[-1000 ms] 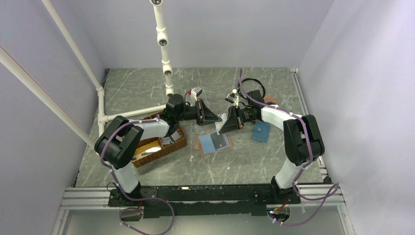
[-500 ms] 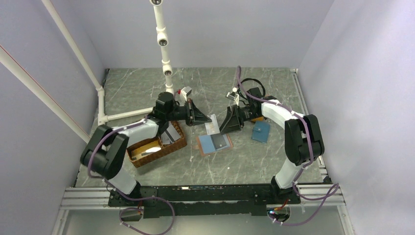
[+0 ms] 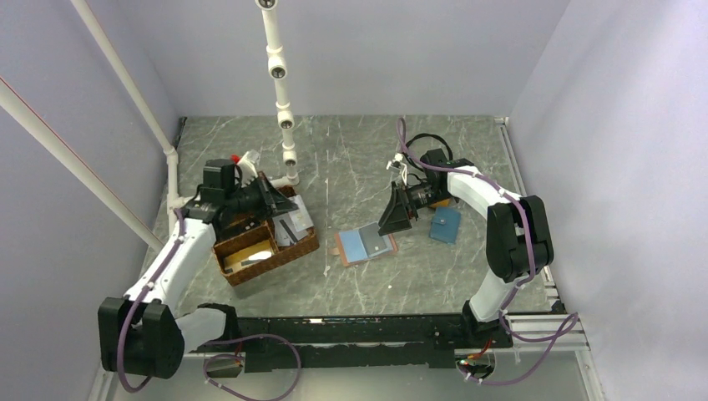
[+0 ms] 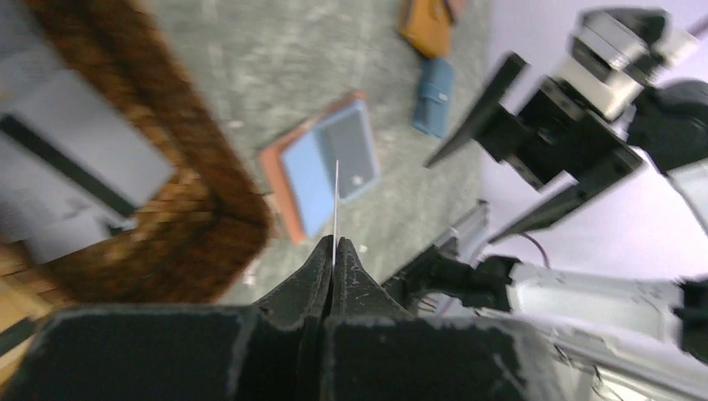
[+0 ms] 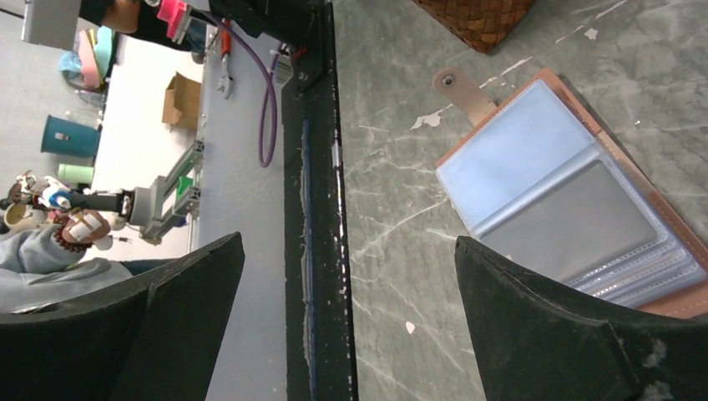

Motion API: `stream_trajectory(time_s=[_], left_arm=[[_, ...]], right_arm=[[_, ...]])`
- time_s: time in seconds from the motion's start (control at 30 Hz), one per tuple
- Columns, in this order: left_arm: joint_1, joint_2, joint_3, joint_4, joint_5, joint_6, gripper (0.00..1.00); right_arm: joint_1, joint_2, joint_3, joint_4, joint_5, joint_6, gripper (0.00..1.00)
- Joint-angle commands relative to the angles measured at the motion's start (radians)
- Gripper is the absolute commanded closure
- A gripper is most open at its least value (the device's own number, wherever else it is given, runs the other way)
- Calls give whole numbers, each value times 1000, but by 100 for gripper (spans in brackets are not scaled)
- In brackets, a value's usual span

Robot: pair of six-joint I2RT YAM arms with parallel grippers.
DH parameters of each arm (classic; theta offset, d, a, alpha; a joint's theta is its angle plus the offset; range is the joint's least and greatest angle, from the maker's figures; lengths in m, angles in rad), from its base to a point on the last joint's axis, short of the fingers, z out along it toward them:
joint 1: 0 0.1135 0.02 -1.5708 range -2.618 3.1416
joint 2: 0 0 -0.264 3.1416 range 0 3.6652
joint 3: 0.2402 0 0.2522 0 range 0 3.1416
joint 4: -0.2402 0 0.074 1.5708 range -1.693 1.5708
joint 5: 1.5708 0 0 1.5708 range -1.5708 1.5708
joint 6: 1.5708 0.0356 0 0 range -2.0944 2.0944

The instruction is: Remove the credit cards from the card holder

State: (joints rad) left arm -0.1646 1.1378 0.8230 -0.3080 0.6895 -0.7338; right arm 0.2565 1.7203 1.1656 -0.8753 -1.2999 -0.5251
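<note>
The left gripper (image 4: 334,249) is pinched tight on a credit card (image 4: 336,196), which shows edge-on as a thin pale line standing out from the fingertips. It is held above the wicker basket (image 3: 265,266) near the table's (image 3: 359,159) left edge. The grip covers only one short end, so the card could pivot or slip as the arm moves. If it is let go off-centre, it may strike the woven rim and fall onto the table. The card holder (image 3: 365,245) lies open and flat near the middle of the table, its snap tab (image 5: 462,90) pointing toward the basket. A grey card (image 5: 576,221) sits inside a clear pocket. The right gripper (image 3: 395,215) hovers just over the holder's right side with its fingers spread wide, holding nothing. Nothing pins the holder down, so pulling on the pocketed card would likely drag or lift the whole wallet, perhaps toward the teal wallet (image 3: 445,224) just beside it. The card lies flush under the plastic, so the fingertips may catch the sleeve instead.
</note>
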Motion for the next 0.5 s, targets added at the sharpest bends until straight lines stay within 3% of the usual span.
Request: stream_trajectory(time_s=[0.0, 0.37, 0.47], left_arm=[[86, -1, 55, -172, -127, 136, 100], [139, 211, 131, -136, -107, 200, 100], [139, 259, 144, -123, -112, 198, 94]], right_arm=[[-4, -15, 13, -11, 11, -45, 0], [-3, -51, -16, 20, 43, -22, 0], [-6, -54, -17, 20, 49, -20, 0]])
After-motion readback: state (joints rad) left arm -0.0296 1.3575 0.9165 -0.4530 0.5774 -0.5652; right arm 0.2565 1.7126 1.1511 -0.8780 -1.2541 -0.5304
